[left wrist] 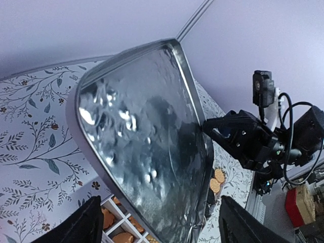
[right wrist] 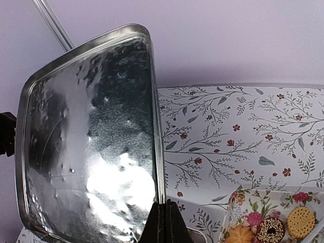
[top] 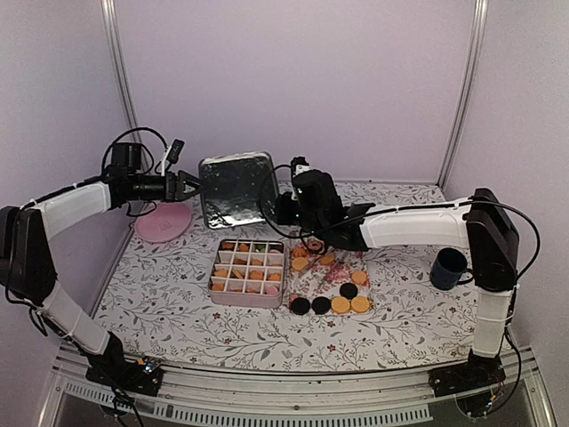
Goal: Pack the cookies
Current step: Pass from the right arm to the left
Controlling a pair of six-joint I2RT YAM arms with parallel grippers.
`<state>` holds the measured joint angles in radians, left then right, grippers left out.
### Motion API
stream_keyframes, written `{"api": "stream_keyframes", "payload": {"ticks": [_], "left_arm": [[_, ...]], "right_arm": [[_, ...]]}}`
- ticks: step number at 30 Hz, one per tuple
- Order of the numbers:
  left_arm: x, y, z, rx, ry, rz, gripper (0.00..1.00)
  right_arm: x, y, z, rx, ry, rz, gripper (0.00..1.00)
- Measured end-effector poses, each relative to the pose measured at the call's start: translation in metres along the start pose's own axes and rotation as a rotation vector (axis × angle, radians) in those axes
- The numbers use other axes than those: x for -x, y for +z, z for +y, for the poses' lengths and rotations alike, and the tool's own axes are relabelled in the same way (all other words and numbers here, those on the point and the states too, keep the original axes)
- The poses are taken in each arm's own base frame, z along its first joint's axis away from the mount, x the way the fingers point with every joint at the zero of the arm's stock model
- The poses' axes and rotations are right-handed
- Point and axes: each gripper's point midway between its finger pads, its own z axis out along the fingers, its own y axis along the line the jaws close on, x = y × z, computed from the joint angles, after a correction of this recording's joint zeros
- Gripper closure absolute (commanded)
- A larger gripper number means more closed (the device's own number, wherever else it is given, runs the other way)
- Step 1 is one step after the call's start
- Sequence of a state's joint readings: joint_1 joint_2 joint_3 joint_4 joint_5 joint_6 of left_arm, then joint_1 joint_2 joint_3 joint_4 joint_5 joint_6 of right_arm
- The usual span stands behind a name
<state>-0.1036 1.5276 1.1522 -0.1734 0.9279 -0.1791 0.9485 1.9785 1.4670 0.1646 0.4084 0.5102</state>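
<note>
Right end effector (right wrist: pixel 163 215), closest to us, is clamped on the tin lid (right wrist: pixel 86 147). The left end effector (top: pixel 188 185) gapes, empty. We should centre the lid squarely over the box (top: pixel 242 301).

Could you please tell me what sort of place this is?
Likely a robot test booth: plain lilac walls, white arms bolted to a metal rail, a floral tablecloth staged with small round cookies.
</note>
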Motion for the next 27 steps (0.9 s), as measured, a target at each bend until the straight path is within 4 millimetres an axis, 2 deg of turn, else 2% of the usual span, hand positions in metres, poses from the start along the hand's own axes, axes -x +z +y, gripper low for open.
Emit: {"api": "stream_keyframes", "payload": {"ticks": [4, 8, 13, 17, 19, 22, 27], "left_arm": [[-0.010, 0.001, 0.006, 0.005, -0.042, 0.004, 0.29], [-0.014, 0.001, 0.007, -0.003, -0.068, 0.006, 0.52], [-0.017, 0.001, -0.002, -0.067, -0.086, 0.009, 0.70], [-0.016, 0.000, -0.011, -0.119, -0.098, 0.011, 0.91], [-0.016, -0.001, -0.014, -0.138, -0.110, 0.013, 1.00], [-0.015, -0.003, -0.016, -0.159, -0.114, 0.012, 1.00], [-0.016, -0.006, -0.023, -0.190, -0.096, 0.018, 1.00]], "right_arm": [[0.002, -0.003, 0.009, 0.018, -0.001, -0.018, 1.00], [0.001, -0.005, 0.015, 0.031, 0.000, -0.022, 1.00], [0.003, -0.009, 0.027, 0.060, 0.003, -0.041, 1.00], [0.005, -0.011, 0.036, 0.083, 0.008, -0.055, 1.00], [0.006, -0.012, 0.038, 0.090, 0.005, -0.061, 0.91], [0.006, -0.012, 0.039, 0.105, 0.006, -0.070, 0.66], [0.011, -0.018, 0.043, 0.144, -0.014, -0.101, 0.40]]}}
